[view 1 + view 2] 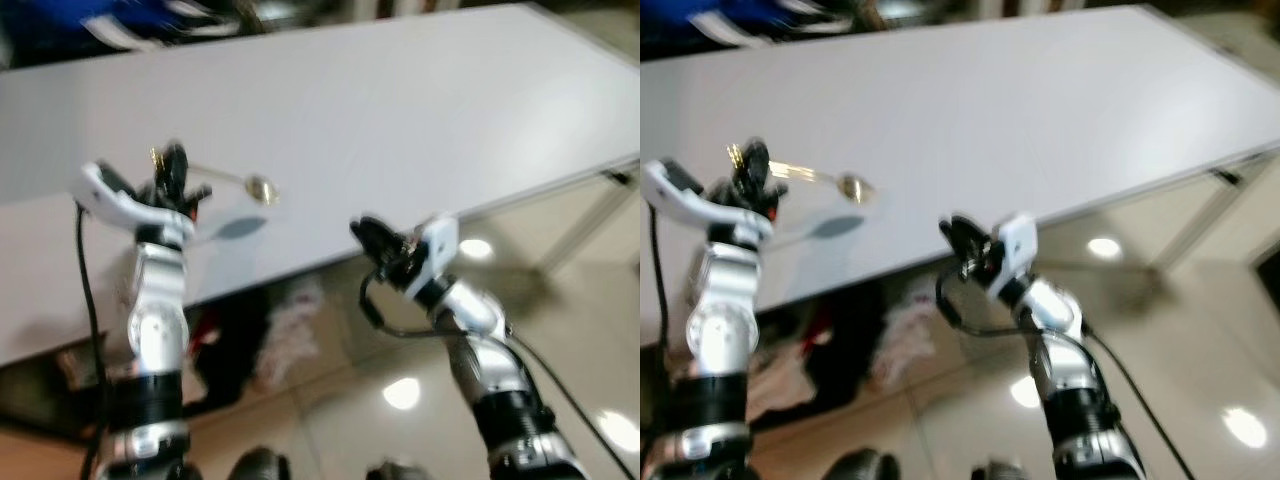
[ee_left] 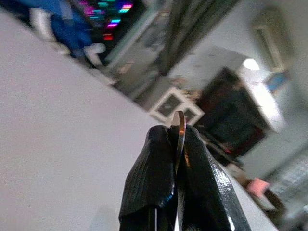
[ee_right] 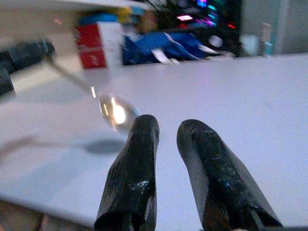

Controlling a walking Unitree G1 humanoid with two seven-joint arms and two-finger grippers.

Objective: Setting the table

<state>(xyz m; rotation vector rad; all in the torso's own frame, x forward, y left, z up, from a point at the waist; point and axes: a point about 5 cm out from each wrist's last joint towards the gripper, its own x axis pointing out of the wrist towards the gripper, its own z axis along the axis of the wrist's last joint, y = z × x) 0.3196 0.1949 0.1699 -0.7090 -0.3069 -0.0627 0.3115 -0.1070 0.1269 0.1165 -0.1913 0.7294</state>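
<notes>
Here, through my head camera, my left gripper [image 1: 172,170] is raised over the near part of the long white rectangular table [image 1: 400,110], clamped on the handle of a slim shiny metal spoon [image 1: 240,183]. The spoon juts out sideways with its bowl hanging above the tabletop, a dark shadow lying beneath it, so I judge it is not yet laid down; holding it by the handle end leaves the bowl free to settle flat. My right gripper [image 1: 375,240] hangs off the table's near edge, over the glossy tiled floor [image 1: 420,390], empty.

From my left wrist, the two black fingers [image 2: 154,178] are pressed together on the thin edge of the metal handle, the white table running away beneath.

From my right wrist, the fingers [image 3: 137,163] stand slightly parted with nothing between them, pointing across the tabletop at the spoon's gleaming bowl. Beyond the far edge sit a red box [image 3: 98,45] and blue cloth [image 3: 163,45]; no writing or brand is readable anywhere, everything being blurred.
</notes>
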